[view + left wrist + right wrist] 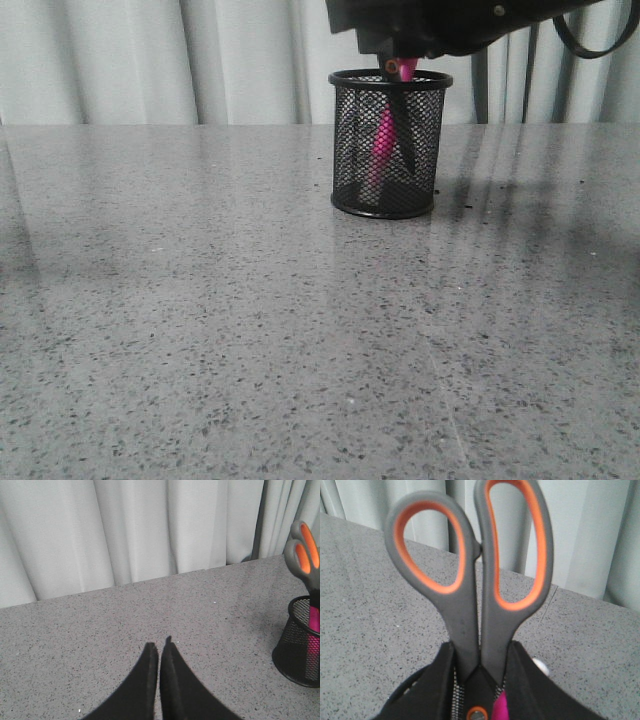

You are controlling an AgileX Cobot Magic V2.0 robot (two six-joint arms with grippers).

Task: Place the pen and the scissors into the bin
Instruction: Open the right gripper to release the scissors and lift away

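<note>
The grey speckled stone-look worktop (250, 330) is polished enough to carry soft reflections, and it runs back to a far edge lined by pale pleated curtains (150, 60).

Near that far edge, somewhat right of the middle, stands the small black wire-mesh cylindrical bin (391, 143), with a solid black rim and a solid base resting flat on the stone. Inside it are two things. The large scissors with dark grey plastic handles lined in orange (480, 585) stand blades down in the cup, the closed grey blades showing as a dark wedge through the mesh and the handle loops rising well above the rim. The orange pivot dot sits about level with the rim. Beside the blades, the short thick magenta-pink pen (381, 150) leans inside the cup, its top just clearing the rim.

The black right gripper (480, 680) hangs directly over the bin. Its two fingers lie on either side of the scissors just below the handle loops, close against the plastic, so it appears to have hold of them, though actual contact is hard to confirm.

The black left gripper (159, 652) is over the bare worktop to the left of the bin and well apart from it. Its tapered fingers are pressed almost together with only a thin slit between them, and nothing is held.
</note>
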